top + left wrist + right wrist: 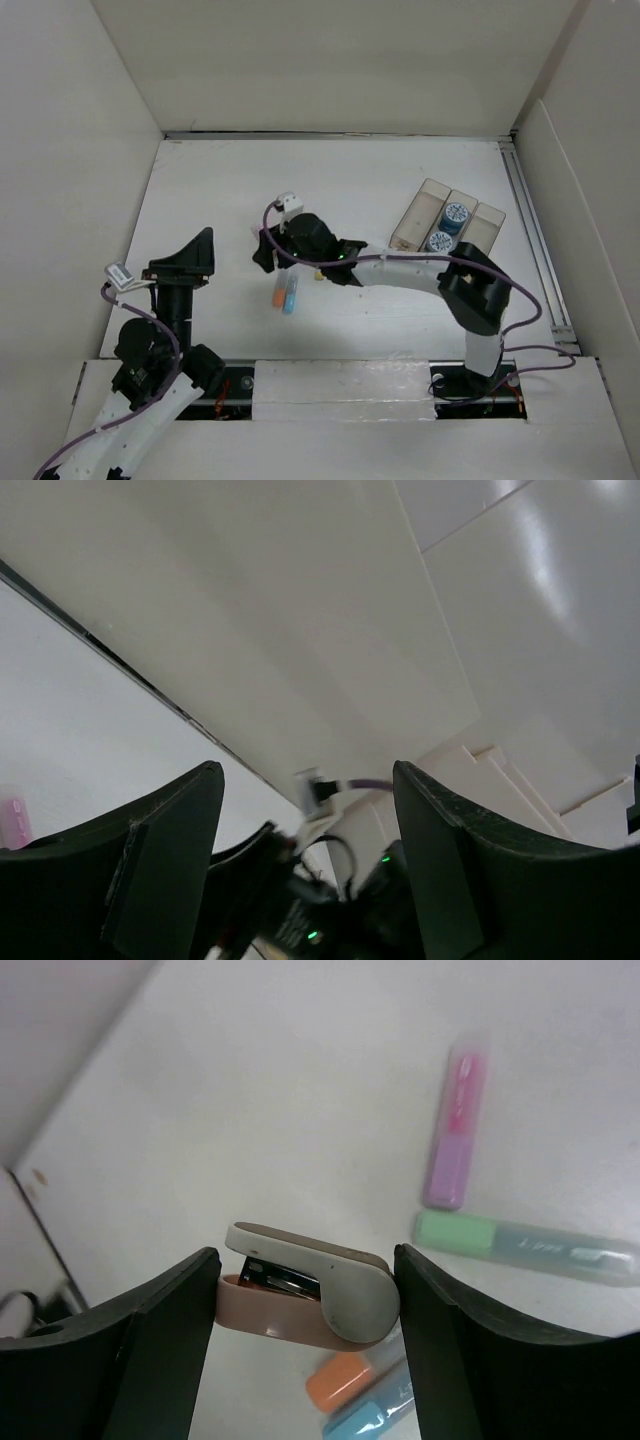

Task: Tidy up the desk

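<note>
Desk (220, 190) is a white tabletop closed in by tall white walls (340, 60) at the back and both sides. A metal rail (532, 235) runs down the right edge, just right of the three-compartment tray (418, 215). The tray sits at the right rear, tilted, near the rail but not touching it. Two round blue-and-white items (456, 214) sit in its middle compartment; what they are is too small to tell. Desk stretches left of the tray to the left wall and behind it to the back wall. The strip nearer the arm bases is crossed by the right forearm.

Right gripper (265, 250) is well left of the tray, about mid-desk. In the right wrist view its fingers (165, 1335) are narrowed onto a stapler (320, 1285) with a pink base and a grey top. The stapler spans the gap and touches both fingers. It is lifted off the desk. Orange highlighter (345, 1380) and blue highlighter (370, 1415) lie side by side right under the stapler, nearer the arm bases than the gripper in the top view. Pink highlighter (455, 1125) and green highlighter (520, 1245) lie on the desk just beside the stapler, almost touching each other at one end.

Left gripper (190, 258) is far left of the tray, raised and aimed at the walls. Its jaws stand wide apart with nothing between them, and desk shows beneath it in the left wrist view.
</note>
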Action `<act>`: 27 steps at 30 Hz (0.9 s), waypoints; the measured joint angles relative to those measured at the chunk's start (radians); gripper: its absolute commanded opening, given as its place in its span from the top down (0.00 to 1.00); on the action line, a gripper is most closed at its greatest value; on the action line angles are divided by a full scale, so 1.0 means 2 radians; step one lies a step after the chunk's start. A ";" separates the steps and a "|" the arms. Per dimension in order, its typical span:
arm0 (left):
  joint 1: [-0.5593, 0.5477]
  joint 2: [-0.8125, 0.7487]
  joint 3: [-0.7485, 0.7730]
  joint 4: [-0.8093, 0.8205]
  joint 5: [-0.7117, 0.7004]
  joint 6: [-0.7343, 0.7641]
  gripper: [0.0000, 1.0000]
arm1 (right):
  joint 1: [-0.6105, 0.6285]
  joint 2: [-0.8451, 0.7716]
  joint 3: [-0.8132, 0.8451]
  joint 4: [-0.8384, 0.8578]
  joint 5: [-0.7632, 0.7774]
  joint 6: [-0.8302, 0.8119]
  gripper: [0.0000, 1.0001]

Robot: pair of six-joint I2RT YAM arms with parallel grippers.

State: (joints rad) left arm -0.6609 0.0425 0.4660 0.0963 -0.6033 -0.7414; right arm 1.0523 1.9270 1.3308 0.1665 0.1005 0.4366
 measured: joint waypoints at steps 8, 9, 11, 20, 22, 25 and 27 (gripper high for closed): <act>0.000 0.108 0.007 0.051 0.077 0.000 0.33 | -0.094 -0.203 -0.122 0.044 0.006 0.037 0.36; 0.000 0.146 0.006 0.053 0.083 0.000 0.33 | -0.105 -0.230 -0.139 0.039 0.016 0.040 0.36; 0.000 0.202 0.004 0.071 0.122 0.002 0.33 | -0.135 -0.287 -0.182 0.024 0.047 0.050 0.36; 0.000 0.363 -0.008 0.113 0.240 0.032 0.33 | -0.326 -0.534 -0.341 -0.132 0.196 0.127 0.36; 0.000 0.365 -0.014 0.122 0.254 0.038 0.33 | -0.351 -0.570 -0.360 -0.161 0.208 0.142 0.37; 0.000 0.363 -0.017 0.129 0.268 0.046 0.33 | -0.391 -0.595 -0.376 -0.192 0.215 0.162 0.37; 0.000 0.354 -0.017 0.128 0.273 0.050 0.33 | -0.418 -0.590 -0.382 -0.206 0.215 0.171 0.37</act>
State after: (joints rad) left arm -0.6613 0.7498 0.4320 0.3527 -0.0566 -0.6415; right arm 0.2153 0.7471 0.5674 -0.2447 0.5312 0.7792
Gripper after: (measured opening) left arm 0.669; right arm 0.720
